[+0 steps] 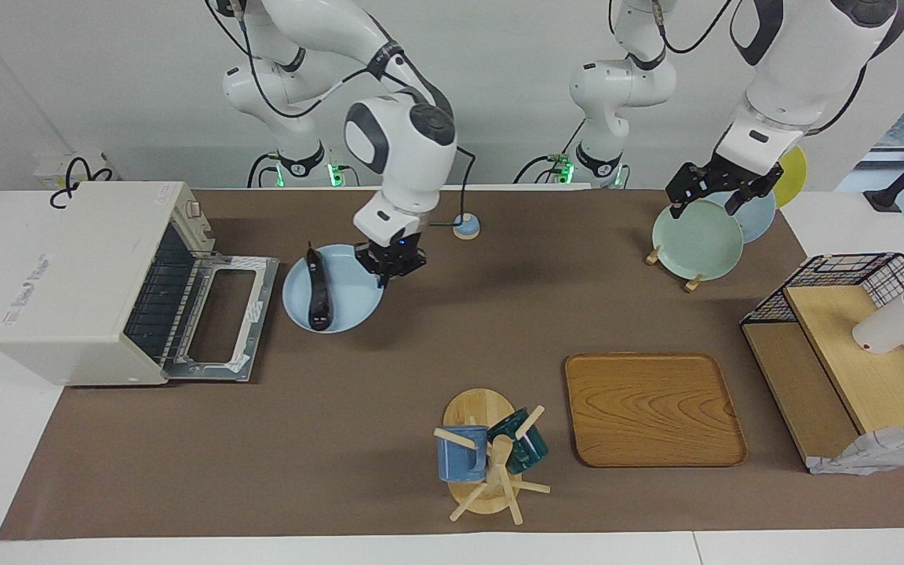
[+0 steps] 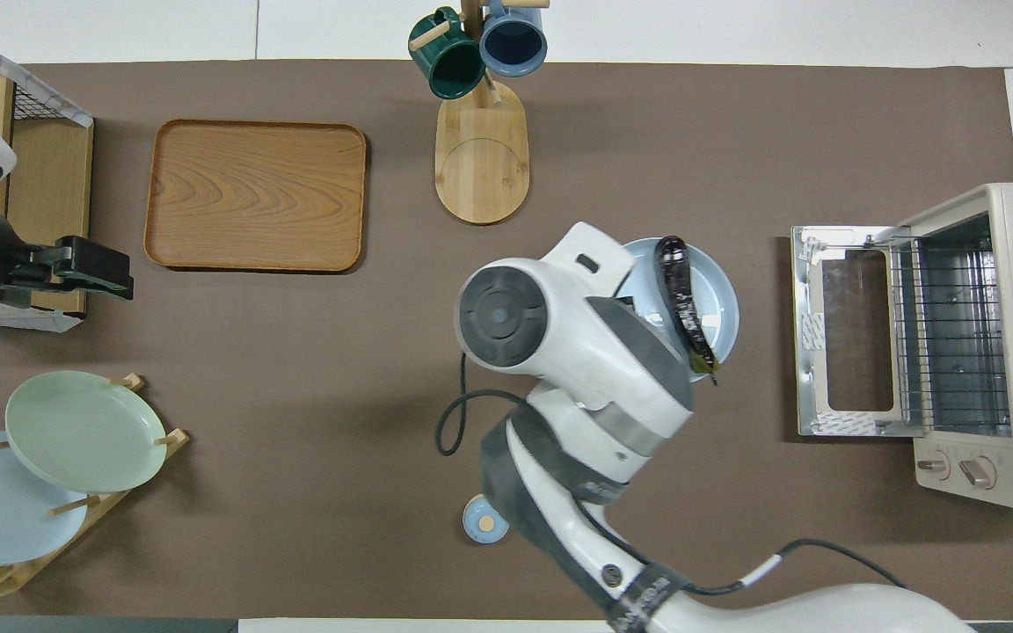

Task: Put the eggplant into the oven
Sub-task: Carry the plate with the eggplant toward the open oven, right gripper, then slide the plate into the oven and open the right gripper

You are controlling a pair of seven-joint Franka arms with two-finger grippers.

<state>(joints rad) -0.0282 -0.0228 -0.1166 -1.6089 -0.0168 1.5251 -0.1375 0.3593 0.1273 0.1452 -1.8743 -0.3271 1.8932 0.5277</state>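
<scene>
The dark purple eggplant [image 1: 318, 292] [image 2: 682, 297] lies on a light blue plate [image 1: 350, 304] [image 2: 725, 308], along the side of the plate toward the oven. The off-white oven [image 1: 83, 275] [image 2: 990, 352] stands at the right arm's end of the table. Its glass door [image 1: 220, 318] [image 2: 842, 330] is dropped open toward the plate. My right gripper [image 1: 384, 276] holds the plate up off the table by its rim on the side away from the oven, shut on that rim; in the overhead view the arm hides it. My left gripper [image 1: 705, 205] [image 2: 106, 272] waits open beside a rack of plates.
A pale green plate [image 1: 695, 239] and other plates stand in a wooden rack near the left arm. A wooden tray [image 1: 652, 408], a mug tree [image 1: 491, 455] with two mugs, a wire-and-wood shelf [image 1: 852, 369] and a small blue disc [image 1: 466, 227] are also on the table.
</scene>
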